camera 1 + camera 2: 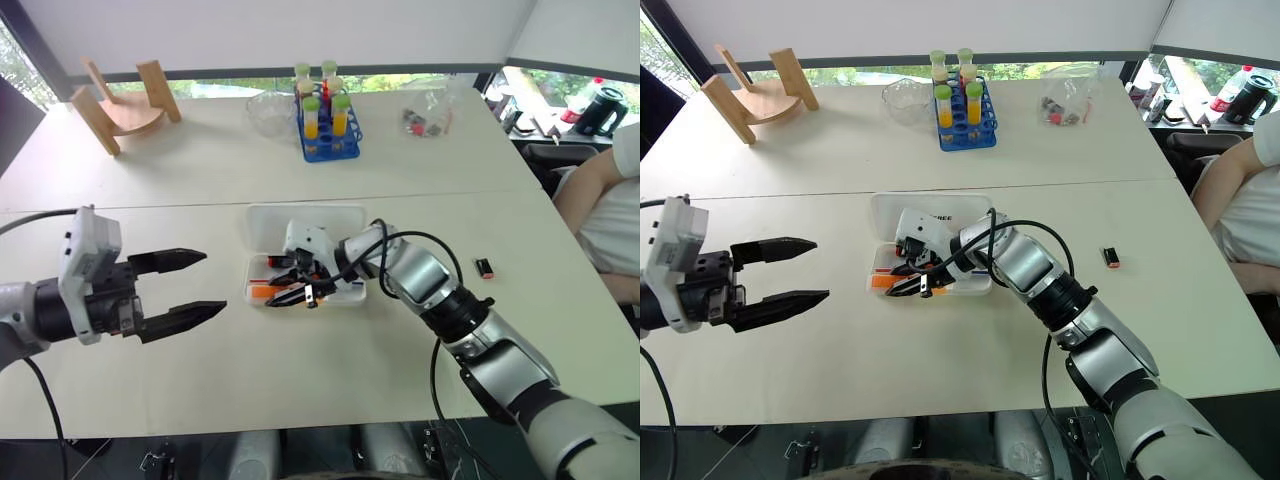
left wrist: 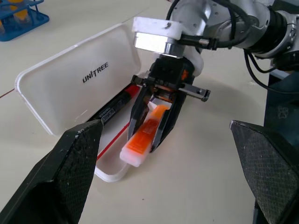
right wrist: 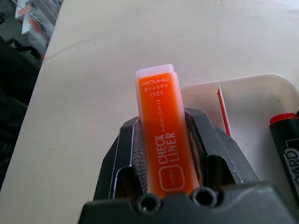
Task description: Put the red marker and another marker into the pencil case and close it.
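Orange highlighter: we see another marker, chunky and flat, clamped between the two black fingers of the right pincer; its pale cap end sticks out past the fingertips, over the near end of the case's tray, and the print on it reads "CHECK LINER".
Right pincer: our right arm reaches across from the right, its fingers pressed on the highlighter's two flat sides — nothing else in its grip.
Pencil case: white hard plastic, lying open in the middle of the near surface, lid laid back flat with dark lettering on it.
Red marker: black barrel, red cap, lying inside the tray along the hinge side, just beside the held highlighter.
Thin red pen: also in the tray, between the red marker and the highlighter.
Left pincer: hangs over the surface well to the left of the case, fingers wide apart, holding nothing.
Small black-and-red block: on the surface to the right of the case, apart from it.
Far surface: a blue rack of tubes, a clear bowl, a wooden stand.
Right edge: a person's arm in a white sleeve.
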`<state>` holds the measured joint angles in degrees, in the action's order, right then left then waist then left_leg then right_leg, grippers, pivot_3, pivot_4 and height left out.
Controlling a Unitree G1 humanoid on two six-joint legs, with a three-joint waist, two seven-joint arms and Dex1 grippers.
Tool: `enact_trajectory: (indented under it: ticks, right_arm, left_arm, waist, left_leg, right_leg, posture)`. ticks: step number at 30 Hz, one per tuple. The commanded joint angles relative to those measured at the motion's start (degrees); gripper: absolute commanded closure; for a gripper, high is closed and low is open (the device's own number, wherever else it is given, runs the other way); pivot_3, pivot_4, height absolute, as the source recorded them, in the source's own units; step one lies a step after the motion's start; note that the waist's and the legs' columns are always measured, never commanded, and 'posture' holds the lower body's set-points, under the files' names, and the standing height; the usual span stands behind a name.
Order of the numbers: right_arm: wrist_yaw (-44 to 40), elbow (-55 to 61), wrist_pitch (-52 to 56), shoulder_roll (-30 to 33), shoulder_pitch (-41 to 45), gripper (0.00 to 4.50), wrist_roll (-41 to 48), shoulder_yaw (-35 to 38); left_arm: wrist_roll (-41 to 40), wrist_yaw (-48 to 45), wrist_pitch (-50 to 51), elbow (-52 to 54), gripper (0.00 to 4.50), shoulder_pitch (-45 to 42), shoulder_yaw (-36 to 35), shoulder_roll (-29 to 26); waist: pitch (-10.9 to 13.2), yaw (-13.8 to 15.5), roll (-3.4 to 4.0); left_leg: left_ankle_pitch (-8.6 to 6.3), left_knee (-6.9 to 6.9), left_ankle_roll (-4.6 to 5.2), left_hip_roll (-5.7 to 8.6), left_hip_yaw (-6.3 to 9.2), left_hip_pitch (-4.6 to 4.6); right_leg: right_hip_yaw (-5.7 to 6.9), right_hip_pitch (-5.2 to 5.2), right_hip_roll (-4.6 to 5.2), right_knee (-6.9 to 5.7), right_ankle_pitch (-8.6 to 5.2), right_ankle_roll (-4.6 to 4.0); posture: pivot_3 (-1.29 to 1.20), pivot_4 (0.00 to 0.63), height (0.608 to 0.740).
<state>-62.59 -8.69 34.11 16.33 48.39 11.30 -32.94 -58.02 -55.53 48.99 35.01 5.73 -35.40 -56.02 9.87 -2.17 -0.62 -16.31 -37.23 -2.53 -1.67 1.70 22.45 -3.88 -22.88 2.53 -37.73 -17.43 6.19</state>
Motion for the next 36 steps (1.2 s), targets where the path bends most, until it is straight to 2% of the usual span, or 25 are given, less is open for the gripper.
enact_trajectory:
  ticks: [1,5,12,13,15,17,19,22,26,31,36]
  right_arm:
    - [-0.15,-0.72,-2.41,-1.09,1.51,3.69,-1.79,0.41]
    - [-0.45,-1.33,-3.24,-1.20,1.31,3.69,-3.28,0.65]
    - [-0.57,0.88,-0.88,-1.54,1.17,0.26,-2.73,2.40]
    - [-0.16,2.16,0.63,-1.59,1.60,0.06,-1.80,3.76]
    - [1.08,4.72,3.35,-1.42,2.49,0.06,-0.32,6.67]
    - [3.58,11.34,13.27,4.92,5.05,0.06,4.38,18.90]
    - [4.93,15.81,20.02,9.94,5.08,0.06,7.42,25.68]
    - [6.68,21.87,25.11,22.51,-3.39,0.06,6.52,31.86]
    - [14.19,21.83,27.07,29.55,-15.23,0.06,3.41,39.52]
    - [21.01,18.29,21.30,30.03,-28.71,0.06,0.74,44.92]
    - [24.84,11.58,16.08,27.22,-32.28,0.06,0.21,45.12]
  left_arm:
    - [-0.59,0.71,-1.40,1.29,0.00,0.16,-2.16,0.17]
    - [-0.72,1.38,-2.00,1.40,0.00,0.10,-1.39,0.20]
    - [-0.86,1.57,-2.41,0.47,0.00,-1.07,0.07,-0.10]
    - [-0.89,1.52,-2.43,0.18,0.00,-1.40,0.32,-0.15]
    - [-0.81,1.40,-2.42,-0.05,0.00,-1.78,0.69,-0.15]
    - [-0.46,1.32,-2.67,-0.35,0.00,-3.07,2.73,0.08]
    - [-0.60,1.20,-2.74,-0.44,0.00,-3.72,3.72,0.31]
    - [-1.02,1.05,-3.02,-0.99,0.00,-5.47,6.03,0.67]
    - [-1.28,0.88,-3.16,-1.24,0.00,-8.15,9.71,1.30]
    - [-0.59,-0.06,-3.49,-2.67,0.00,-10.78,12.28,1.39]
    - [0.91,-1.39,-4.38,-4.49,0.00,-12.56,13.58,0.85]
  waist:
    - [0.00,-0.34,0.00]
    - [0.00,-0.44,0.00]
    - [0.00,-0.45,0.00]
    - [0.00,-0.45,0.00]
    - [0.00,-0.42,0.00]
    - [0.09,-0.15,0.06]
    - [0.16,0.48,0.09]
    - [0.00,1.81,-0.19]
    - [-0.02,0.96,-0.23]
    - [0.09,-0.30,-0.02]
    - [0.09,-0.69,-0.01]
  left_leg:
    - [0.00,0.00,0.00,0.00,0.00,0.00]
    - [0.00,0.00,-0.01,0.00,0.01,-0.01]
    - [0.01,0.01,-0.01,0.00,0.03,-0.01]
    - [0.01,0.01,-0.01,0.00,0.03,-0.01]
    - [0.01,0.01,-0.01,0.00,0.04,-0.01]
    - [0.01,0.00,-0.01,0.00,0.07,0.00]
    - [0.11,-0.01,-0.20,0.10,0.14,0.16]
    - [0.12,0.02,-0.23,0.24,0.14,0.18]
    - [0.06,0.18,-0.13,0.17,0.14,0.08]
    - [0.06,0.17,-0.12,0.13,-0.03,0.05]
    - [0.06,0.09,-0.12,0.12,-0.08,-0.03]
  right_leg:
    - [0.00,0.00,0.00,-0.02,0.00,0.00]
    - [-0.01,-0.05,-0.01,-0.07,0.00,0.00]
    - [-0.02,-0.09,-0.01,-0.12,-0.01,-0.01]
    - [-0.03,-0.09,-0.01,-0.12,-0.01,-0.02]
    - [-0.03,-0.10,0.00,-0.14,-0.01,-0.02]
    - [-0.03,-0.11,0.01,-0.14,-0.01,-0.02]
    - [-0.02,-0.20,0.17,-0.18,0.00,-0.01]
    - [0.05,-0.11,0.27,-0.03,-0.02,-0.04]
    - [0.15,0.17,0.16,0.41,-0.02,-0.03]
    - [-0.07,0.03,0.04,0.23,-0.01,0.00]
    - [-0.14,0.08,0.01,0.15,0.00,0.02]
  posture:
    - [0.00,0.150,0.740]
    - [0.00,0.150,0.740]
    - [0.00,0.150,0.740]
    - [0.00,0.150,0.740]
    - [0.00,0.150,0.740]
    - [0.00,0.150,0.740]
    - [0.00,0.150,0.740]
    - [0.00,0.150,0.740]
    - [0.00,0.150,0.740]
    - [0.00,0.150,0.740]
    - [0.00,0.150,0.740]
